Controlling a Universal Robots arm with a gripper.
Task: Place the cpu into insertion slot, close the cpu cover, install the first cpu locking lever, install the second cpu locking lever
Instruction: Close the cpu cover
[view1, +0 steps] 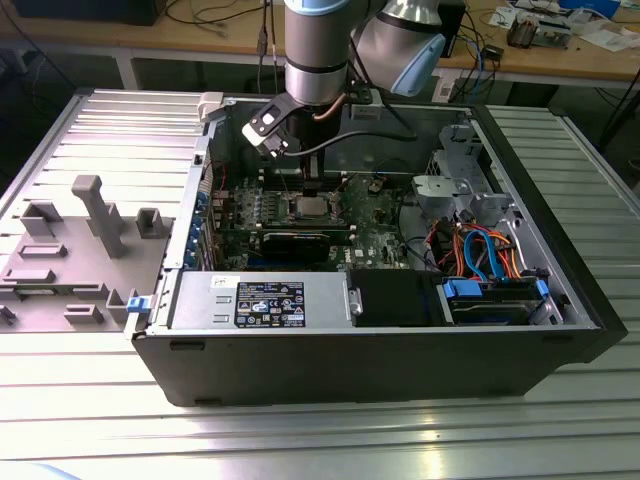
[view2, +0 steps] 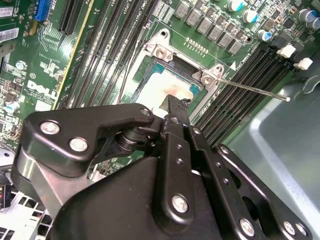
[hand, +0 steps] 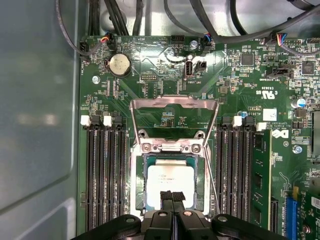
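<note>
An open computer case (view1: 350, 370) sits on a ribbed metal counter (view1: 100, 440). The arm (view1: 315, 50) reaches down into the case from above, over the middle of the green motherboard (hand: 235, 80).

The cpu (hand: 172, 179) lies flat in its socket, silvery top facing up, squared to the socket frame. In the second wrist view the cpu (view2: 159, 89) shows as a pale square just beyond the claw's tip.

The claw (hand: 172, 196) has its two black fingers pressed together, with only a thin seam between them and nothing held there. Its tip sits directly over the cpu, at the edge of the metal top nearest the claw's body. The pictures do not settle whether the tip touches the cpu or hangs just above it. In the exterior view the claw (view1: 309, 192) points straight down at the socket.

The cpu cover (hand: 174, 102) is swung open. It rises from its hinge at the socket's far edge, and the board shows through its square window. It is clear of both the cpu and the claw.

A thin metal lever (view2: 250, 90) juts out from one corner of the socket, unlatched. Rows of black memory slots (hand: 102, 170) flank the socket on both sides.
</note>
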